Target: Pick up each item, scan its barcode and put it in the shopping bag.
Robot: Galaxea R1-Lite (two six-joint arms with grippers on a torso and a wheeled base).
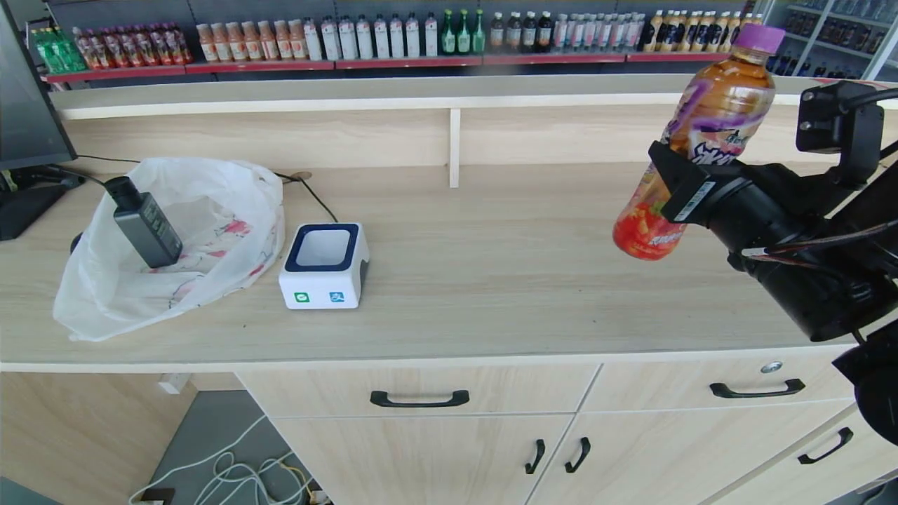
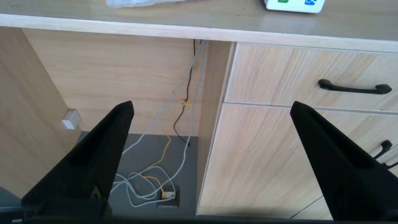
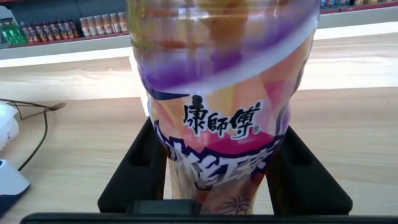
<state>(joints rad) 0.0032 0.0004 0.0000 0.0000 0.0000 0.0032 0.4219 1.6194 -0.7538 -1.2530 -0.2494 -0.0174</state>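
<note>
My right gripper (image 1: 677, 179) is shut on an orange drink bottle (image 1: 701, 133) with a purple cap, held tilted in the air above the right side of the counter. The same bottle (image 3: 224, 106) sits between the black fingers (image 3: 140, 165) in the right wrist view. A white barcode scanner (image 1: 325, 265) with a dark-framed window stands on the counter left of centre. Beside it lies the white plastic shopping bag (image 1: 210, 231), with a grey bottle resting on it. My left gripper (image 2: 208, 162) is open, hanging at about counter height in front of the cabinet.
The wooden counter (image 1: 491, 280) has drawers (image 1: 421, 400) beneath it. A monitor (image 1: 28, 105) stands at the far left, with cables running to the scanner. Shelves of bottles (image 1: 393, 35) line the back wall. Cables (image 2: 155, 180) lie on the floor under the counter.
</note>
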